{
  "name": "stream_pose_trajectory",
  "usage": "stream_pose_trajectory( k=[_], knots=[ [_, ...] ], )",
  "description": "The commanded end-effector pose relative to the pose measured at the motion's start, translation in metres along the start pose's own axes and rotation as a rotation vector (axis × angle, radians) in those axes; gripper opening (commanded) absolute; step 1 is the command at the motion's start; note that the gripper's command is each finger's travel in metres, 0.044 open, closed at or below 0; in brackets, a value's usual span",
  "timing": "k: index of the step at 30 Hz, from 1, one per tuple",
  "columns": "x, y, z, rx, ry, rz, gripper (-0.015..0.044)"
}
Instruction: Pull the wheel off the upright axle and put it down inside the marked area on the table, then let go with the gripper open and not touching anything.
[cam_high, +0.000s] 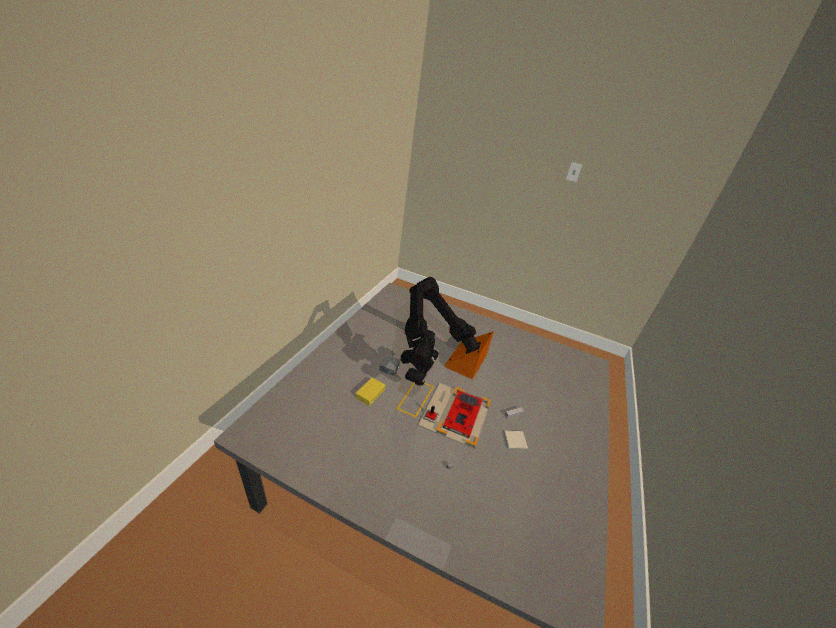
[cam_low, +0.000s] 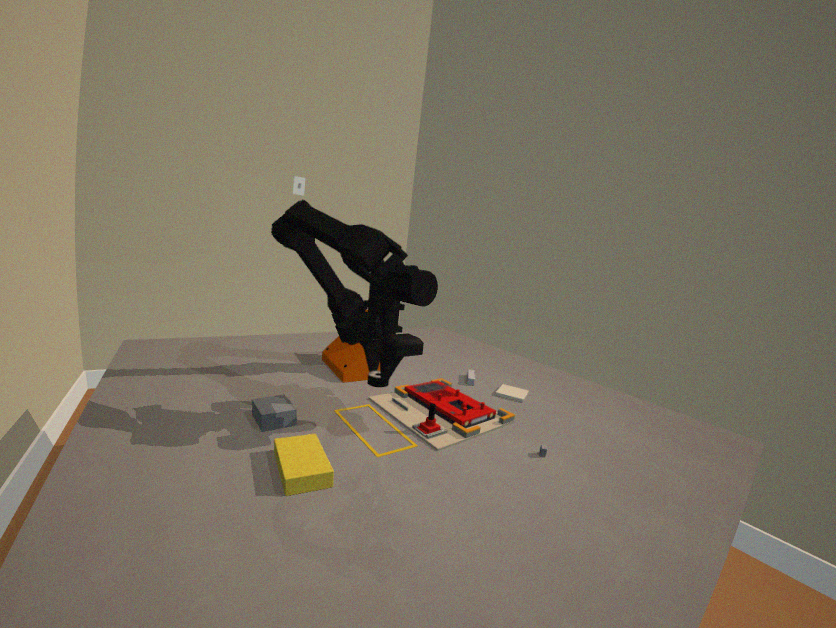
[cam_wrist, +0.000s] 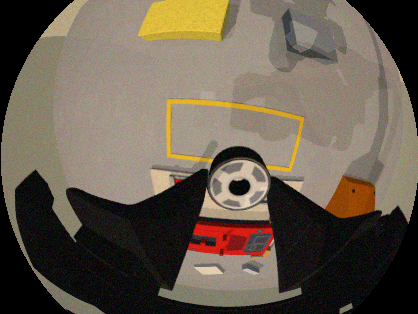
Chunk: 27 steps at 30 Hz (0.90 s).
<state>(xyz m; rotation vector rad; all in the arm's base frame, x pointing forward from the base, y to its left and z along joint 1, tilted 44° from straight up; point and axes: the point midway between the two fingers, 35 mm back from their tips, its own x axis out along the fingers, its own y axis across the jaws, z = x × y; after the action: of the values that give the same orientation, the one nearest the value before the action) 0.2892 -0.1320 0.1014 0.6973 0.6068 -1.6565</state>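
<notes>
My gripper (cam_low: 379, 373) (cam_wrist: 238, 179) is shut on the wheel (cam_low: 378, 381) (cam_wrist: 239, 169), a black tyre with a pale spoked hub. It holds the wheel above the table, off the axle; in the wrist view its face is toward the camera. The upright black axle (cam_high: 432, 408) (cam_low: 432, 411) stands bare on its red base (cam_low: 429, 426). The marked area, a yellow outline (cam_high: 407, 412) (cam_low: 357, 432) (cam_wrist: 169, 129), lies on the table beside the tan board. In the wrist view the wheel overlaps the outline's board-side edge. The fingertips are small and dark in the top view.
A tan board (cam_high: 427, 425) (cam_low: 439, 444) carries a red car-like body (cam_high: 463, 412) (cam_low: 449, 401) between orange corner pieces. A yellow block (cam_high: 370, 390) (cam_low: 304, 463) (cam_wrist: 185, 20) and a grey block (cam_low: 273, 411) (cam_wrist: 307, 40) lie beyond the outline. The orange arm base (cam_low: 344, 359) is behind.
</notes>
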Motion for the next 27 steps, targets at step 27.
stream_pose_trajectory(
  k=[27],
  knots=[
    [0.098,-0.004,0.004,0.000,-0.009,-0.006,0.0000]
  ],
)
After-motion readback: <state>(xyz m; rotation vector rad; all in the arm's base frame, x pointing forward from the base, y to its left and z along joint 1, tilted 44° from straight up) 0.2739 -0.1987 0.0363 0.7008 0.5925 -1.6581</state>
